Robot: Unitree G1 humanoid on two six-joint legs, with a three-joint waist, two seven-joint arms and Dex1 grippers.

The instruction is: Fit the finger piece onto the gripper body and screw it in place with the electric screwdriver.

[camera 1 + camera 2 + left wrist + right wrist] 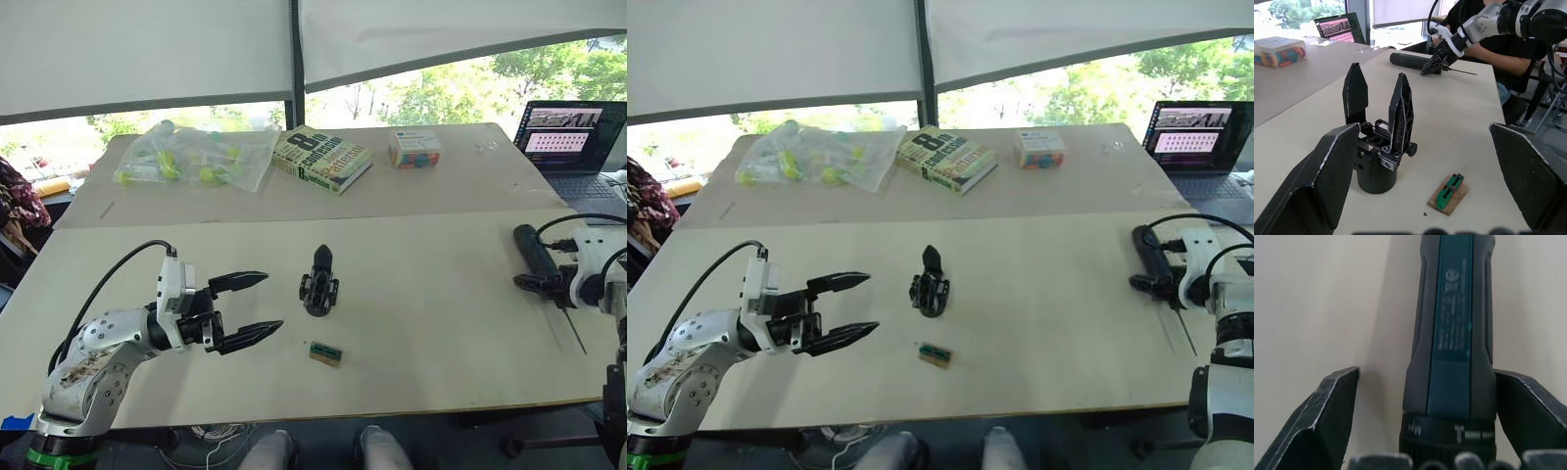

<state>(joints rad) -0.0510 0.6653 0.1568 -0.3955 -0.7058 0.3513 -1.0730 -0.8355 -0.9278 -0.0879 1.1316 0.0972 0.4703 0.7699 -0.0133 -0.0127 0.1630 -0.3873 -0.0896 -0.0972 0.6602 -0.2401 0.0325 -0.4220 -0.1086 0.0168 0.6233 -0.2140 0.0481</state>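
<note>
Left hand (257, 306) wide; right hand (1426, 431) astride electric screwdriver (1452, 333), grip perhaps loose.

office: laptop (573, 137), book (321, 158), windows

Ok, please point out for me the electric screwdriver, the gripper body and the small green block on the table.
electric screwdriver (534, 253): left eye view, on its black handle.
gripper body (1373, 171): left wrist view, on its round dark base.
small green block (325, 352): left eye view, on its middle.
</note>
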